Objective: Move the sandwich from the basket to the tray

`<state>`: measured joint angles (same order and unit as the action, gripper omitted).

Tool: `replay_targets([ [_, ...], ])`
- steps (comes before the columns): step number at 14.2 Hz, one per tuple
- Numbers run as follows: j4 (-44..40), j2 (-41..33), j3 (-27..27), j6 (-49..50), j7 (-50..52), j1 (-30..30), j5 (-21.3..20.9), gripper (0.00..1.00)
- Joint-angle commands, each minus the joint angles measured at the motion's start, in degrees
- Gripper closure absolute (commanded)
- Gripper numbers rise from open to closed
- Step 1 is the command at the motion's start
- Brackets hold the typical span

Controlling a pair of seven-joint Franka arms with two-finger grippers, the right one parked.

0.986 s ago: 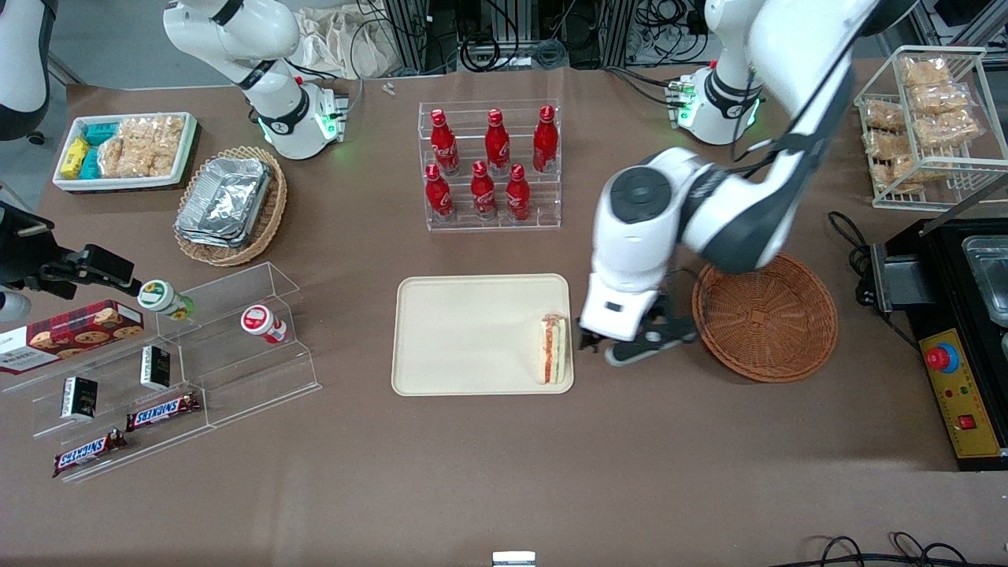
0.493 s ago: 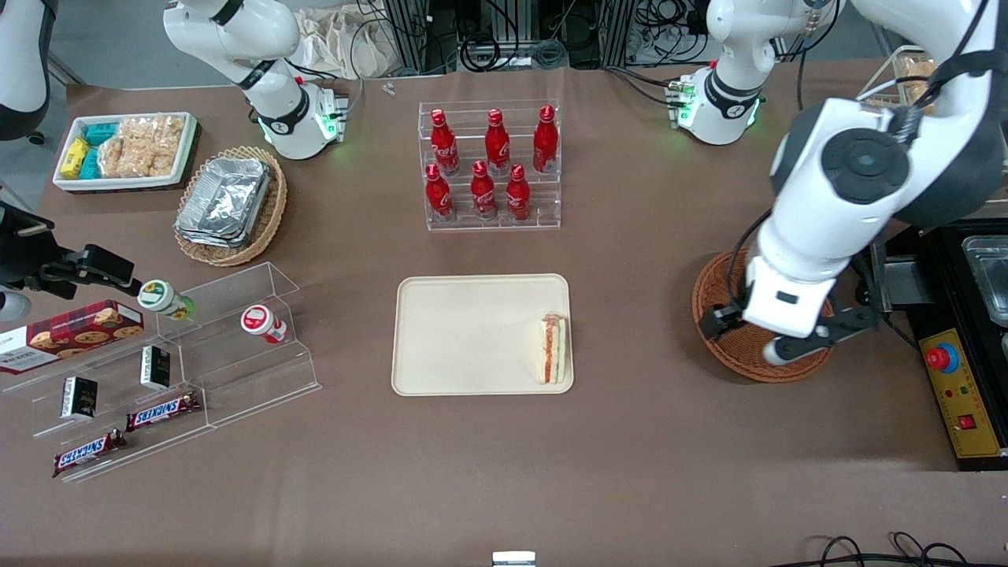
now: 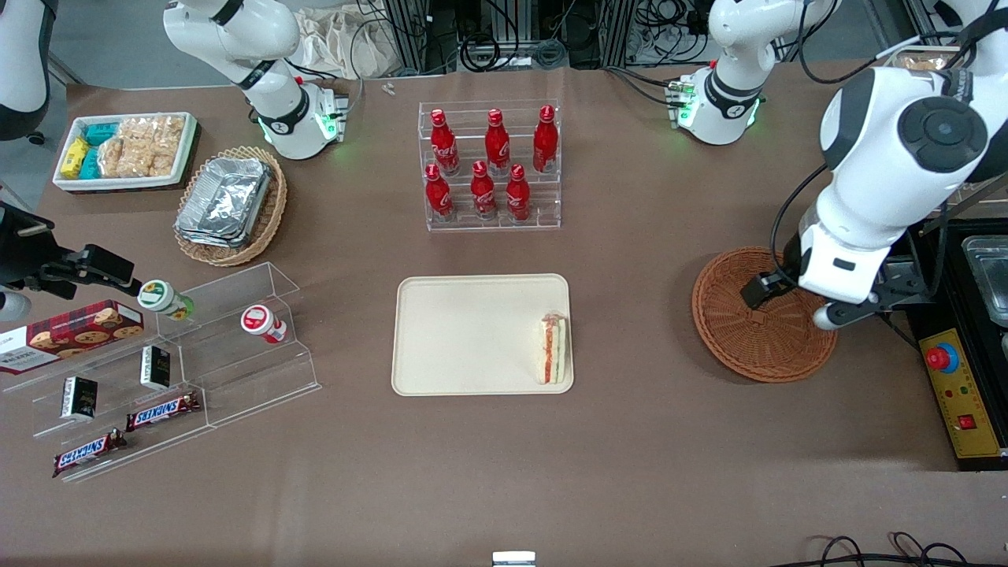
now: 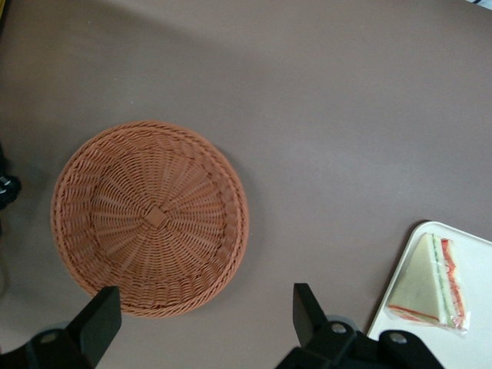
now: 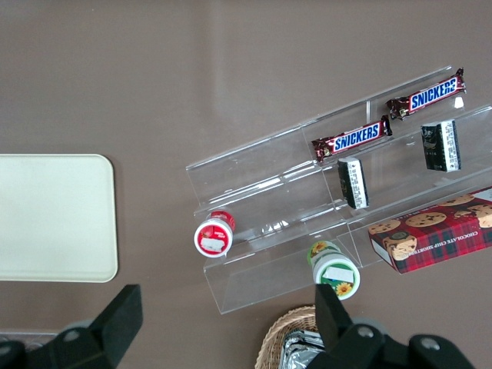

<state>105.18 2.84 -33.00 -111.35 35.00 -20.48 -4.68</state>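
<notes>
the sandwich (image 3: 553,349) lies at the tray's (image 3: 472,335) edge nearest the basket (image 3: 762,315), above which the gripper (image 4: 204,327) hangs spread and empty, so any low sweep might knock it onto the worktop (image 3: 630,441).

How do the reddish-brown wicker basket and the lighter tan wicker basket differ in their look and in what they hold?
The reddish-brown basket is round and holds nothing; the tan basket is paler and holds stacked foil containers. The reddish-brown basket lies toward the working arm's end, with the open gripper above it; the tan basket lies toward the parked arm's end, with no gripper above it. Both are shallow woven wicker resting on the brown table.
</notes>
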Motion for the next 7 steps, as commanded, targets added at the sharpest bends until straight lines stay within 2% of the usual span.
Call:
replay_targets([
  [1,7.05,-7.32,-0.22,-1.68,-5.37,-3.07,2.57,0.01],
  [3,5.57,-7.15,-0.22,-0.63,-13.86,-7.88,4.57,0.00],
  [4,3.56,-6.19,-0.22,-0.45,-15.30,-10.95,6.94,0.00],
  [7,0.47,-4.17,-0.22,1.91,-15.66,-13.71,7.40,0.00],
])
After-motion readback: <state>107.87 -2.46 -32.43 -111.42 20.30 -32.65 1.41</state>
